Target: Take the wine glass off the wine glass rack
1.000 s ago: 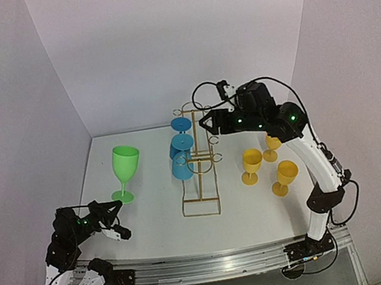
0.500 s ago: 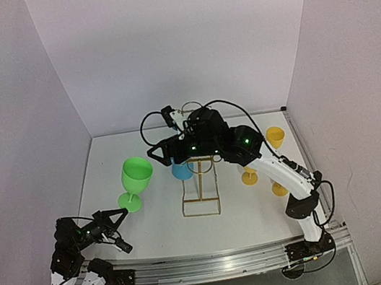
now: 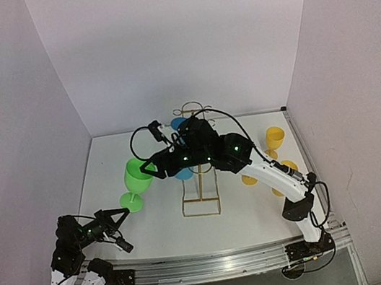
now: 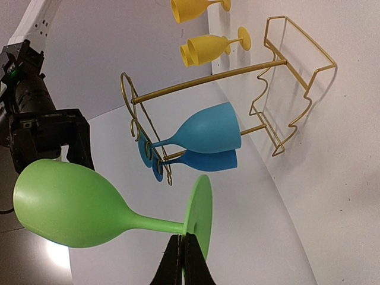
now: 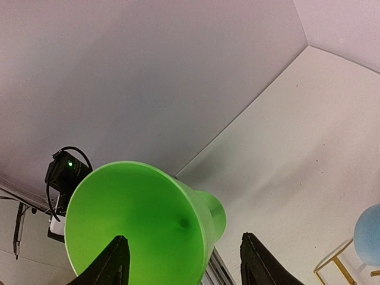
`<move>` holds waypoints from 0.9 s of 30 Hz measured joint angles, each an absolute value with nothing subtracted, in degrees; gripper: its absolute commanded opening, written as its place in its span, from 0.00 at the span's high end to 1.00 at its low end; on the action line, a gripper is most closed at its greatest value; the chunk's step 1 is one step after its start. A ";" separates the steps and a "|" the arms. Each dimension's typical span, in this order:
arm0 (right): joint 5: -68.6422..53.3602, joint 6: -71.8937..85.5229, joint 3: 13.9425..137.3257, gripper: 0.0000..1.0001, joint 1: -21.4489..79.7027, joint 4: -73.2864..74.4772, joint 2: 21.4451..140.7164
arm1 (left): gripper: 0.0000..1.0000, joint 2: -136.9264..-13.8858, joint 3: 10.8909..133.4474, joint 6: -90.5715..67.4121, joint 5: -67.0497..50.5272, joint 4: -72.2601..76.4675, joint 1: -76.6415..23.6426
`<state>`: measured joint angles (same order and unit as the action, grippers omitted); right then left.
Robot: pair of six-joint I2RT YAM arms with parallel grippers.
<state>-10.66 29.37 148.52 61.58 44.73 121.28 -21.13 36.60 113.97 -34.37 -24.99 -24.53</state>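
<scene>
The green glass is held above the worktop, lower left, off the rack holding blue glasses; right fingers spread astride its bowl, left fingers clenched on its foot: close evenly, centred.

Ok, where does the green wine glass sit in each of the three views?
Top external: green wine glass left of centre, beside the gold rack.
Left wrist: the glass lower left, stem pointing right.
Right wrist: the glass bottom left, seen into its bowl.
Shared landmark: blue glasses on the rack, to its right in every view.
</scene>
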 measured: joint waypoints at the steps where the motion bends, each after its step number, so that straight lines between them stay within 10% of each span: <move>1: -10.79 29.38 148.34 0.54 61.65 44.64 121.45 | 1.00 -21.15 36.60 113.97 -34.35 -24.99 -24.53; 8: -10.98 29.58 147.37 0.96 61.41 44.49 121.93 | 1.00 -21.41 36.60 113.97 -34.11 -25.52 -24.53; 15: -8.62 28.50 146.07 1.00 60.73 44.94 121.93 | 0.99 -21.49 36.62 113.84 -32.95 -25.64 -24.53; 20: -5.03 27.33 145.85 1.00 61.29 45.08 121.91 | 0.18 -22.03 37.69 111.43 -31.64 -28.03 -24.53; 27: 5.85 23.41 145.86 1.00 63.29 45.06 121.89 | 0.16 -26.49 49.44 91.93 -28.60 -39.28 -24.55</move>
<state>5.85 23.41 145.86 63.29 45.06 121.89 -26.49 49.44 91.93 -28.60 -39.28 -24.55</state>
